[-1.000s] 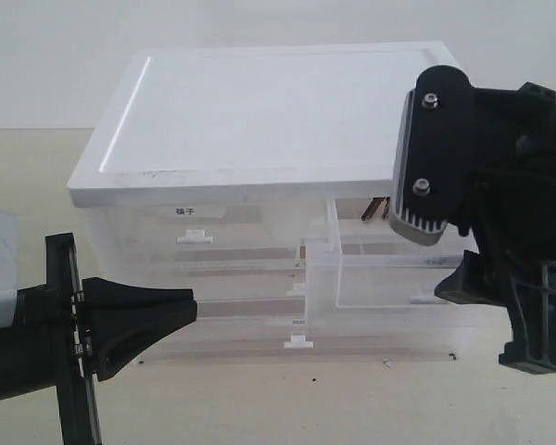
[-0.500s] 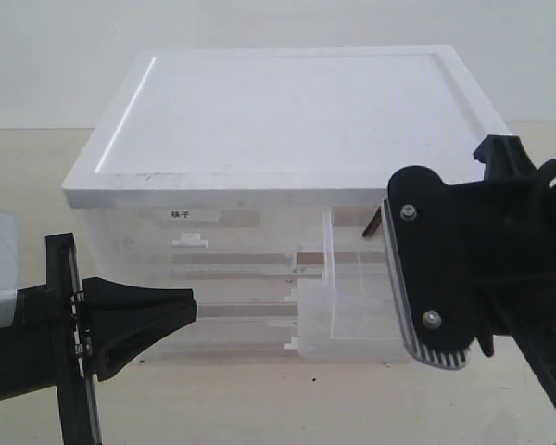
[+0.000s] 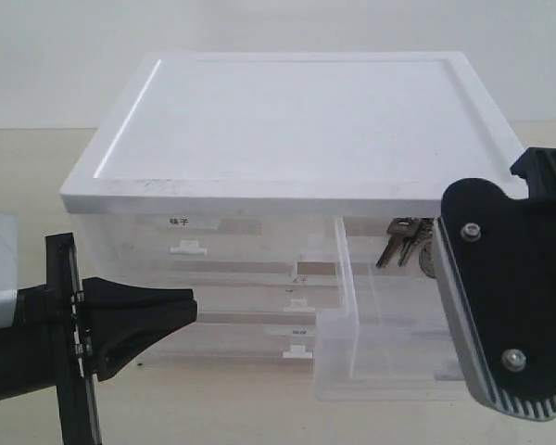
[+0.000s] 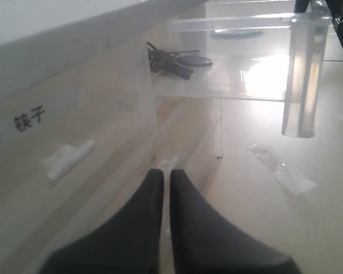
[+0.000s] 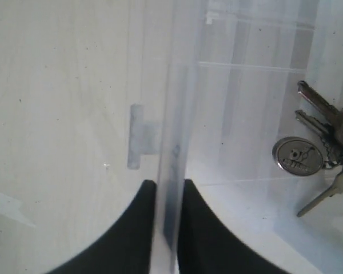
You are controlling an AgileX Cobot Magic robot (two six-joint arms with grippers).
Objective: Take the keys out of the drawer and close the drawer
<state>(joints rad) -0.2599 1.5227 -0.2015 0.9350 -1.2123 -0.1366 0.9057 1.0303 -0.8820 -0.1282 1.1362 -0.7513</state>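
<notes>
The translucent half-width drawer [image 3: 380, 357] stands pulled well out of the white-topped cabinet [image 3: 296, 120] on its right side. The keys [image 3: 403, 243], silver on a ring, lie at the back of it; in the right wrist view the keys [image 5: 326, 154] show a round grey-looking fob [image 5: 298, 156]. My right gripper [image 5: 167, 185] is shut on the drawer's front wall [image 5: 174, 114], beside its white tab handle [image 5: 138, 137]. In the exterior view its wrist housing [image 3: 505, 306] hides the fingers. My left gripper [image 3: 181, 311] hovers shut and empty at the lower left. From its wrist, the left gripper [image 4: 166, 174] faces the drawer [image 4: 240, 57] and keys [image 4: 174, 61].
The other half-width drawer [image 3: 190, 246], with a black-lettered label [image 4: 28, 120], stays closed at top left. Full-width drawers [image 3: 259, 320] sit below. Scraps of clear tape [image 4: 286, 174] lie on the beige table [image 3: 213, 408] in front of the cabinet.
The drawer has slid further out of the cabinet, pulled by my right gripper, whose arm moved down and forward. The keys have come into plain view. The left arm has not moved.
</notes>
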